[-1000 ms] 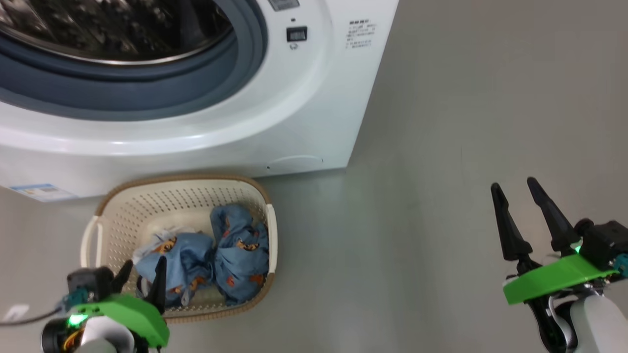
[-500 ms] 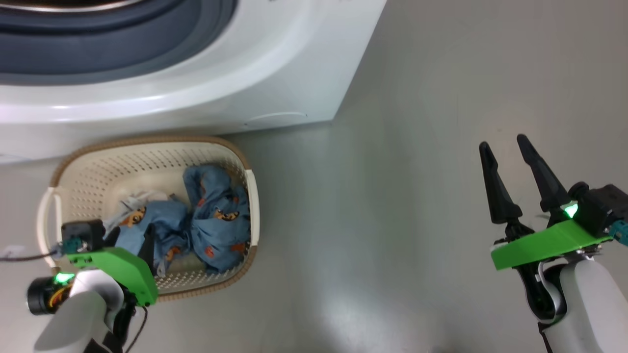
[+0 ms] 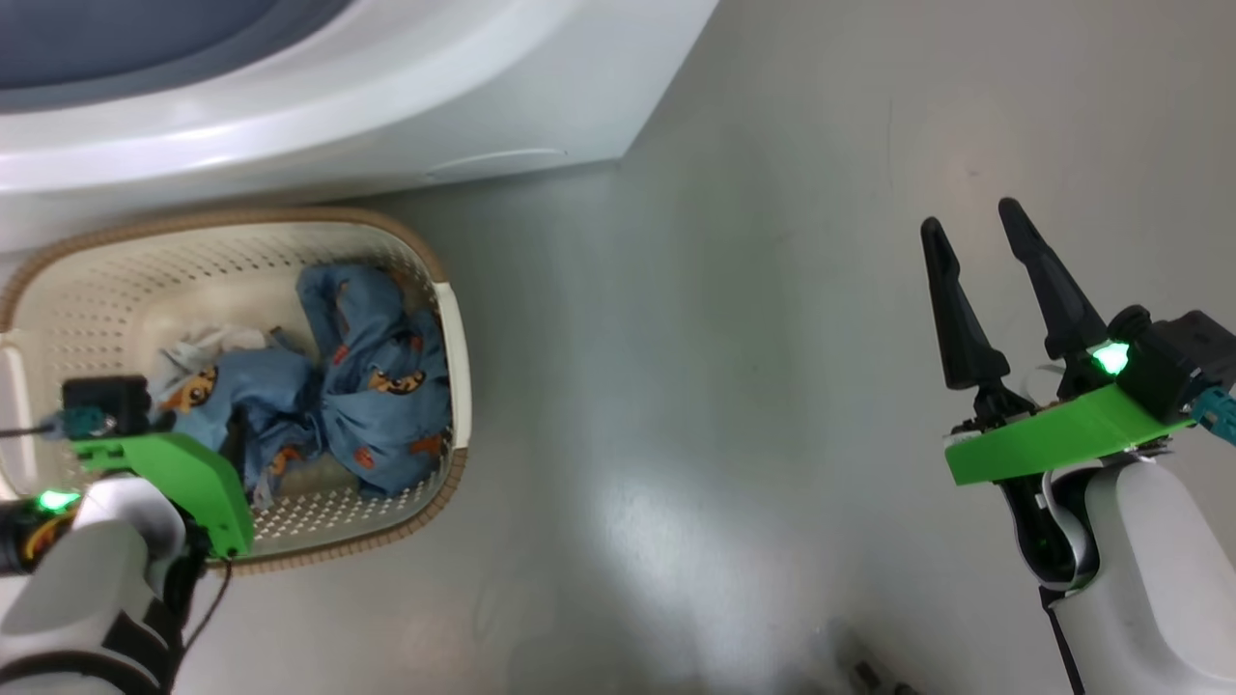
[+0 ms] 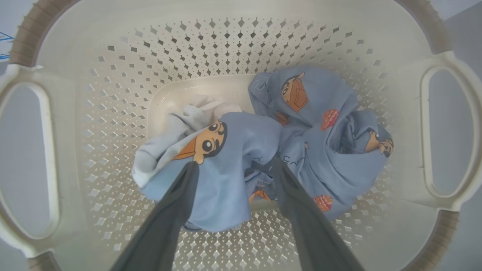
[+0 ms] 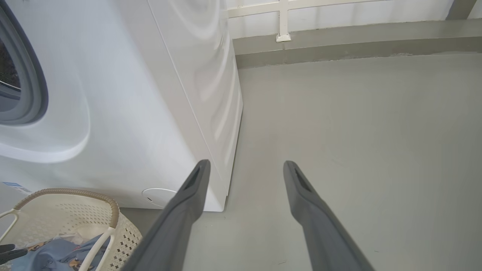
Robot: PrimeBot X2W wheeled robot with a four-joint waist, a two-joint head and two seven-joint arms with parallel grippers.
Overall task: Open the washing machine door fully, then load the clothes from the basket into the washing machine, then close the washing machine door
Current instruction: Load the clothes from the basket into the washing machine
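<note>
Am looking at laundry area: white washing machine (image 5: 150, 113) sitting on bare grey floor (image 5: 357, 150), perforated basket (image 3: 145, 280) holding clothes (image 3: 377, 386) just beside its front, pale wall (image 5: 357, 9) running behind.

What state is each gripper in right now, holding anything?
Left gripper: open, fingers astride the clothes in the basket, not closed on them.
Right gripper: open, empty, above the floor.

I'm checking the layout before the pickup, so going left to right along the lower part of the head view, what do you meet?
Left claw, clothes, right rim of the basket, bare floor, right claw. The washing machine spans the top, so it is left out.
</note>
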